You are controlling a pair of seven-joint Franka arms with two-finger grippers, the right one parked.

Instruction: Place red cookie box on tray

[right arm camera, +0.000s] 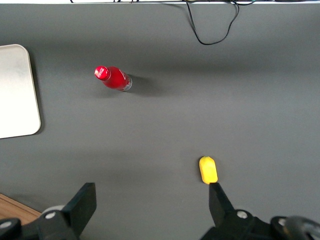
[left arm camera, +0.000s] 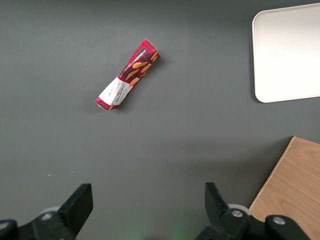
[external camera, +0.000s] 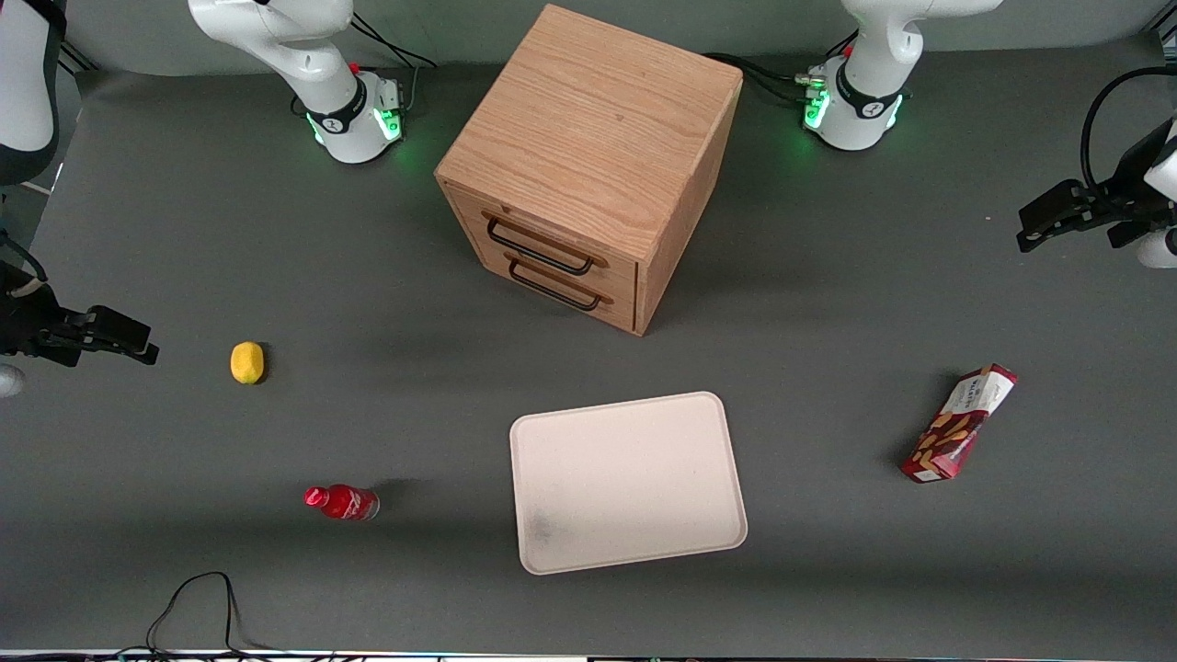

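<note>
Grey table (external camera: pixel 828 570): cabinet (external camera: pixel 588 165), tray (external camera: pixel 625 483), red cookie box (external camera: pixel 959 423), bottle (external camera: pixel 342 502), lemon (external camera: pixel 246 362).

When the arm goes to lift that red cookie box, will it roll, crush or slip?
The red cookie box lies flat on the table, long, slim and flat-sided, so it probably slides or pivots, not rolls. It looks like thin cardboard, likely light, and may dent under a hard squeeze. The open gripper hangs apart from it, nothing held; gripping across the narrow width seems safest before carrying it to the tray.
</note>
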